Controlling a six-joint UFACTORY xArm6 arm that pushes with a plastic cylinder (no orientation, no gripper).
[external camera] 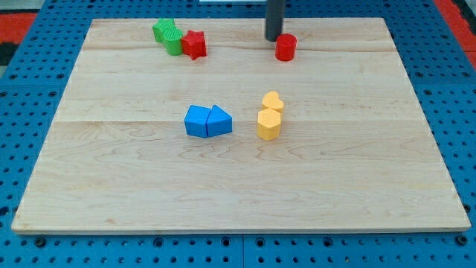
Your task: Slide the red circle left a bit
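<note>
Wood makes up the big, flat, pale board point(238, 179), and small blocks sit on it. Near the view's top is the red circle block point(285, 47), short, round and hard. It looks light and should slide easily on the smooth wood. I have no claw, only a dark rod, and it holds nothing. My tip point(274, 37) is just beside the circle's upper left. To go left, I should push its right side, low and in the middle.
</note>
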